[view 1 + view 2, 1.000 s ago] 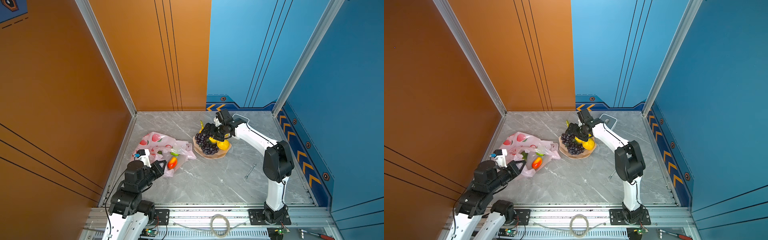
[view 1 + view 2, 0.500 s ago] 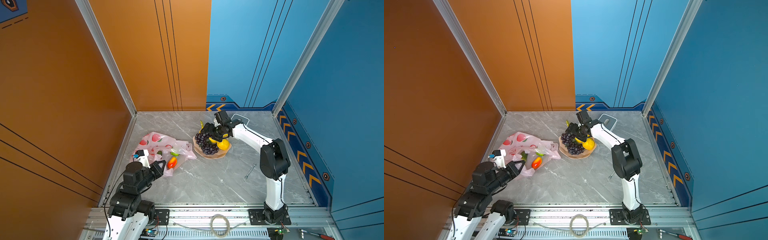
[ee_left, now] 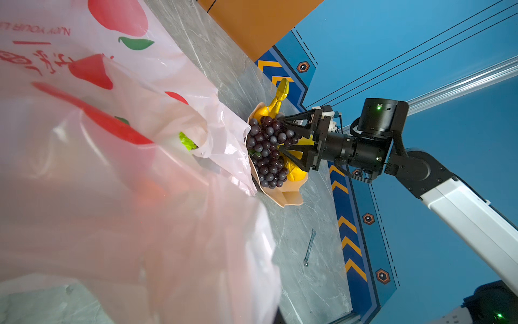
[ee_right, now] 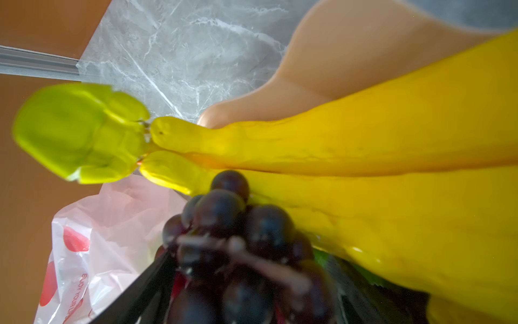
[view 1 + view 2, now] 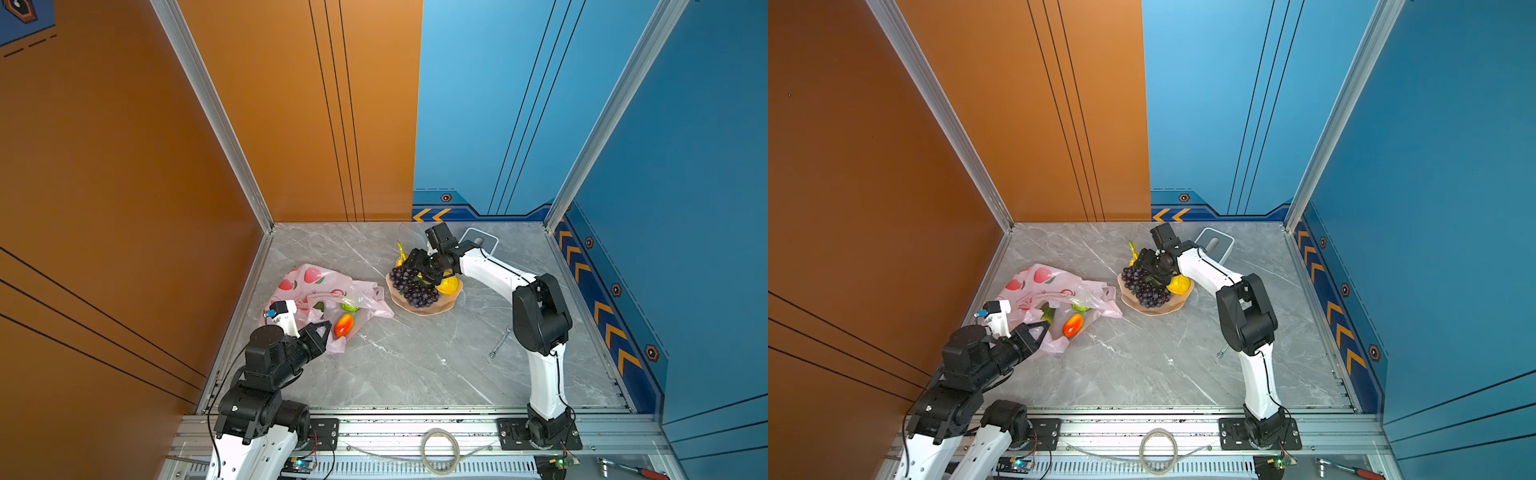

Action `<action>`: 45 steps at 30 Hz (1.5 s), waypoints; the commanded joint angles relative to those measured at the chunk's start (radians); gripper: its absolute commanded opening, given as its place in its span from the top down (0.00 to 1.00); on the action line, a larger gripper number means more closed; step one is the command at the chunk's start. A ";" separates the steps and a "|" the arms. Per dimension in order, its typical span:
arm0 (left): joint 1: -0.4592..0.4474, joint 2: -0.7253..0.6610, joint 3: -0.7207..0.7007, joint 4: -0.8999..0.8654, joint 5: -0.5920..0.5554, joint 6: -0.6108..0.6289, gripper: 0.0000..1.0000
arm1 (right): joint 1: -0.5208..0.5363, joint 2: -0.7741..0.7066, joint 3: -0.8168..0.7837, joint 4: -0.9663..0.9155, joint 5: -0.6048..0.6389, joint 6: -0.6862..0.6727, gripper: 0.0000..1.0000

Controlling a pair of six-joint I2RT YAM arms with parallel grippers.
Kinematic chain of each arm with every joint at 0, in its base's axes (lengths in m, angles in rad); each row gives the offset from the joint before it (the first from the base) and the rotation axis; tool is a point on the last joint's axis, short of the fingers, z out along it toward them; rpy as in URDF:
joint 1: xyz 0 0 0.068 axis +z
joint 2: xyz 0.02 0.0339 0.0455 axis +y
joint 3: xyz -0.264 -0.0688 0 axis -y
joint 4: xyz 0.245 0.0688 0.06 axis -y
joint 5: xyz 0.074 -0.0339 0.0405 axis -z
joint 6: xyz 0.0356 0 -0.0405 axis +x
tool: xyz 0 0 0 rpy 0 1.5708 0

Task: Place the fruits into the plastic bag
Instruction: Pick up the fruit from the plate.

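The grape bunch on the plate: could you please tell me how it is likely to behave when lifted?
Probably floppy: the grape bunch is many beads on thin stems, so its free end may dangle below the right gripper. The glossy round grapes could slip between the jaws. It lies against the bananas, so lifting may nudge them.

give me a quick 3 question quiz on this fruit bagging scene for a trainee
1. True or false: the plate is bare and every fruit is in the bag.
2. The left arm's jaws are shut on: A) the bag, B) the plate, C) nothing.
3. Which fruit sits between the right arm's open jaws?
Key: 1 false; 2 A; 3 the grapes.
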 commanded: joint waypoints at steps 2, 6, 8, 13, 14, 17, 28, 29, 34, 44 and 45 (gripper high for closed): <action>0.011 -0.015 0.013 -0.015 0.018 0.033 1.00 | 0.005 0.022 0.029 0.017 0.044 0.006 0.22; 0.013 -0.021 0.013 -0.020 0.018 0.035 1.00 | 0.012 0.018 0.024 0.020 0.059 0.001 0.33; 0.014 -0.020 0.015 -0.020 0.017 0.035 1.00 | 0.017 0.011 0.021 0.020 0.075 -0.005 0.37; 0.017 -0.023 0.016 -0.025 0.019 0.036 1.00 | 0.024 -0.007 0.012 0.020 0.111 -0.024 0.45; 0.018 -0.024 0.016 -0.026 0.020 0.036 1.00 | 0.024 -0.008 0.011 0.021 0.115 -0.027 0.49; 0.020 -0.028 0.016 -0.031 0.020 0.038 1.00 | 0.026 -0.007 -0.006 0.048 0.123 -0.032 0.60; 0.021 -0.017 0.024 -0.033 0.021 0.042 1.00 | 0.035 -0.133 -0.111 0.152 0.152 -0.048 0.68; 0.022 -0.017 0.025 -0.033 0.020 0.042 1.00 | 0.035 -0.140 -0.118 0.158 0.153 -0.048 0.68; 0.022 -0.016 0.024 -0.031 0.020 0.041 1.00 | 0.035 -0.187 -0.166 0.206 0.139 -0.046 0.68; 0.023 -0.013 0.027 -0.031 0.031 0.042 1.00 | 0.032 -0.281 -0.201 0.239 0.109 -0.036 0.68; 0.023 -0.012 0.028 -0.031 0.032 0.043 1.00 | 0.034 -0.294 -0.202 0.242 0.105 -0.035 0.68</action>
